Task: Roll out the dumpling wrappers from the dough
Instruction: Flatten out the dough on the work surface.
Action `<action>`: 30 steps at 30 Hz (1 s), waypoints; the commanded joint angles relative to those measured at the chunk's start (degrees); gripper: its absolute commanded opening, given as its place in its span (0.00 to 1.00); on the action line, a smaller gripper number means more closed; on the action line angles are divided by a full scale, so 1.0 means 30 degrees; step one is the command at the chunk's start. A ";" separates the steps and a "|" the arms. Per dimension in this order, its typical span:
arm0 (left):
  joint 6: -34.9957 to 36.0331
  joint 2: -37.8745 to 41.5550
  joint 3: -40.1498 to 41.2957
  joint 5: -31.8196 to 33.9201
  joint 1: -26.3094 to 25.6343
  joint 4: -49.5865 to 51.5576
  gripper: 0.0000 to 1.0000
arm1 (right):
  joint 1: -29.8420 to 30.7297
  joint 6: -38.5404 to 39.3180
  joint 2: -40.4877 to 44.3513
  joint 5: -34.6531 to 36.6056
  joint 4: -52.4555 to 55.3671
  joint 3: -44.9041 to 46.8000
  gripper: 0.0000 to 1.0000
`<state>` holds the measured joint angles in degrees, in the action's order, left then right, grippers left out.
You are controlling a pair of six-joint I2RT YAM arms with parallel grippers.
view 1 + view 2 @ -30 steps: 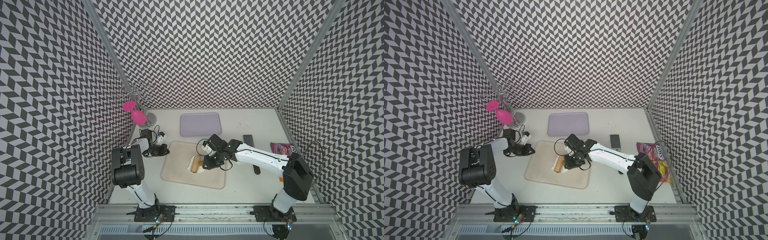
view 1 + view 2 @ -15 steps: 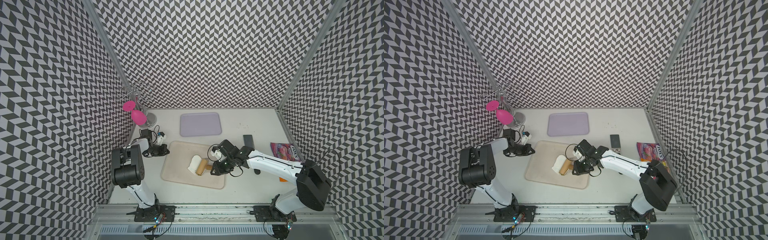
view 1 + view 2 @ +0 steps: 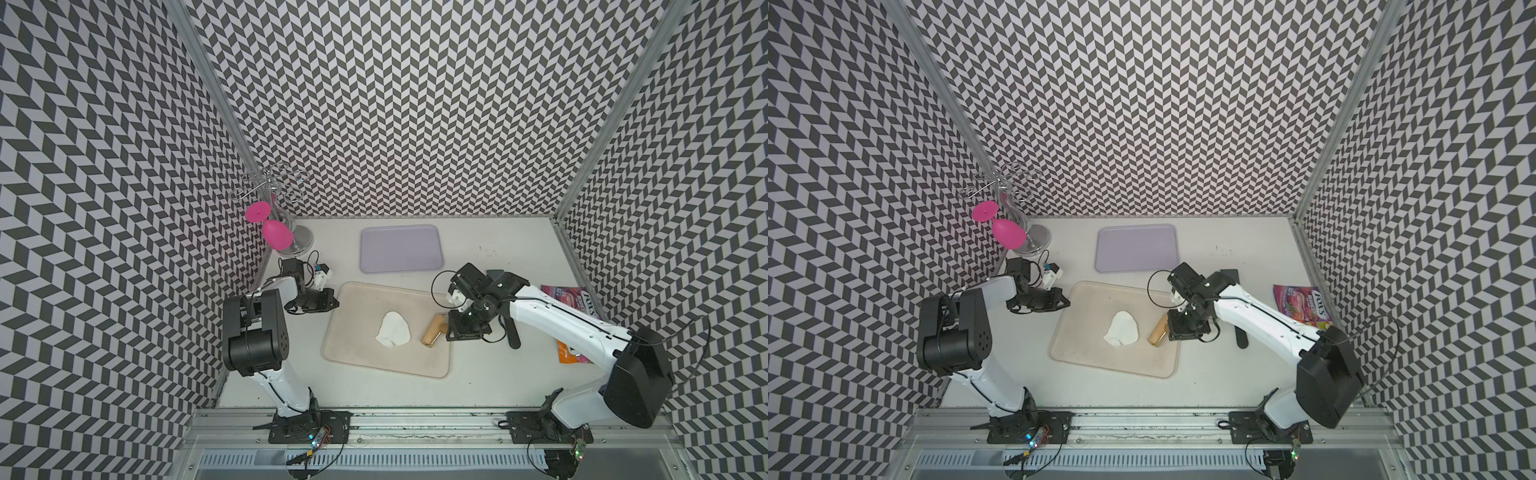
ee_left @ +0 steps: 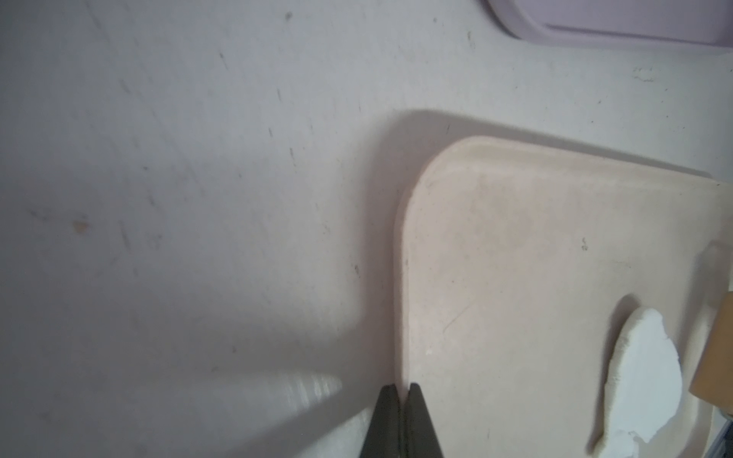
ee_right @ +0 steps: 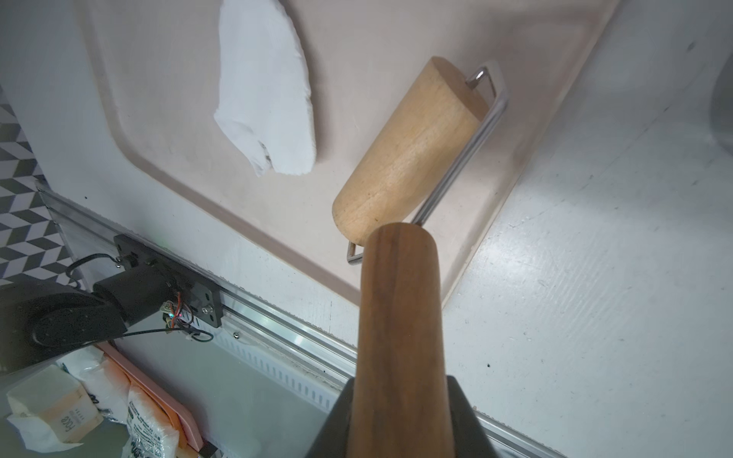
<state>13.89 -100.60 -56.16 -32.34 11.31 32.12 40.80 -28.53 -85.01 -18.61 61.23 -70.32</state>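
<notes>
The dough point(image 3: 393, 329) point(image 3: 1121, 328) is a flattened, irregular white patch in the middle of the beige tray point(image 3: 357, 353). No dumpling wrappers are in view. A wooden roller point(image 3: 433, 329) point(image 5: 408, 150) is held a little above the tray just right of the dough and does not touch it. My right gripper point(image 3: 459, 328) point(image 5: 400, 386) is shut on the roller's dark wooden handle. My left gripper point(image 3: 332, 302) point(image 4: 402, 390) is shut, its tips at the tray's left rim point(image 4: 404, 277). I cannot tell whether it pinches the rim.
A lilac tray point(image 3: 401, 248) lies behind the beige one. A wire rack with a pink glass point(image 3: 274, 232) stands at the back left. Snack packets point(image 3: 575, 301) and a black tool point(image 3: 512, 332) lie on the right, under my right arm.
My right gripper has drawn the roller to the right, off the dough, which now lies uncovered and flatter. The left arm has not moved.
</notes>
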 commanded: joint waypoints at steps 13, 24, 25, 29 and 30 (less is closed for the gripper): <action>0.0263 0.0493 -0.0114 -0.1245 0.0185 0.0192 0.00 | 0.1953 -0.0935 -0.3843 -0.0300 -0.3484 -0.5778 0.00; 0.0265 0.0504 -0.0074 -0.1244 0.0170 0.0157 0.00 | 0.2811 -0.1172 -0.5272 0.0462 -0.4850 -0.4400 0.00; 0.0265 0.0486 -0.0085 -0.1235 0.0178 0.0163 0.00 | 0.2819 -0.1261 -0.4899 0.0484 -0.4985 -0.3979 0.00; 0.0263 0.0456 -0.0116 -0.1242 0.0190 0.0137 0.00 | 0.2808 -0.1440 -0.3836 0.0572 -0.5045 -0.2457 0.00; 0.0263 0.0456 -0.0089 -0.1240 0.0185 0.0158 0.00 | 0.2808 -0.1473 -0.3683 0.0457 -0.5113 -0.2051 0.00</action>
<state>14.06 -100.60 -56.16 -32.67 11.42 32.12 49.32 -32.10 -99.48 -17.89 48.12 -78.54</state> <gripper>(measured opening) 0.067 0.309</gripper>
